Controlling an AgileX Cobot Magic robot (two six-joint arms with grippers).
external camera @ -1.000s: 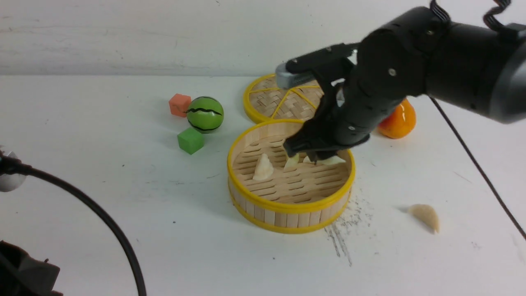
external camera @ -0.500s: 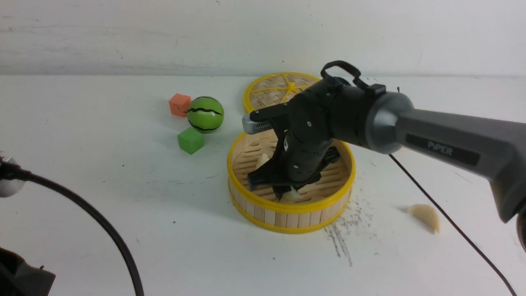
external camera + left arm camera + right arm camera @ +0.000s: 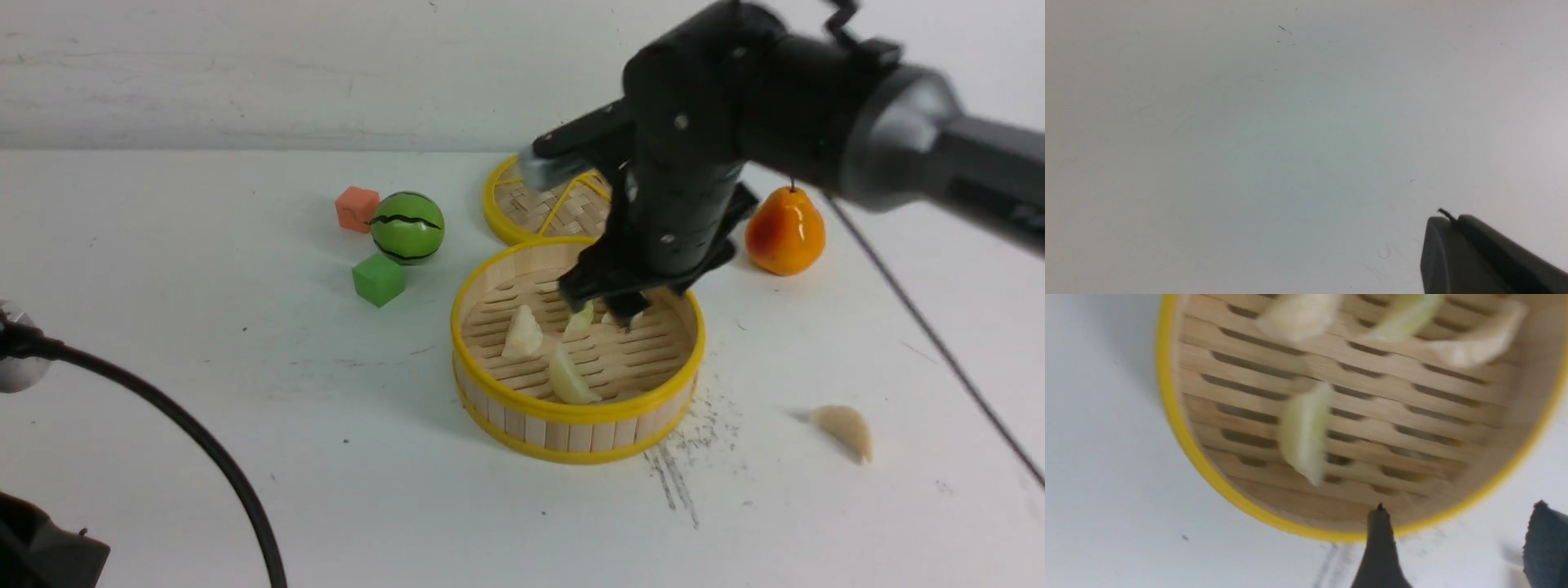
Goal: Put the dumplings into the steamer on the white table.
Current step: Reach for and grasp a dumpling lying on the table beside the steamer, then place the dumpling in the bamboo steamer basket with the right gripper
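Pale crescent dumplings [image 3: 570, 379] in round slatted bamboo steamer [image 3: 571, 433]

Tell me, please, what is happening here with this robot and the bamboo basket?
The robot is filling the steamer with dumplings. Its right end effector hangs open and empty over the steamer, where the right wrist view shows four dumplings lying on the slats. A fifth dumpling lies outside on the white table, to the steamer's right. The left end effector is shut and holds nothing, over the table away from the work.
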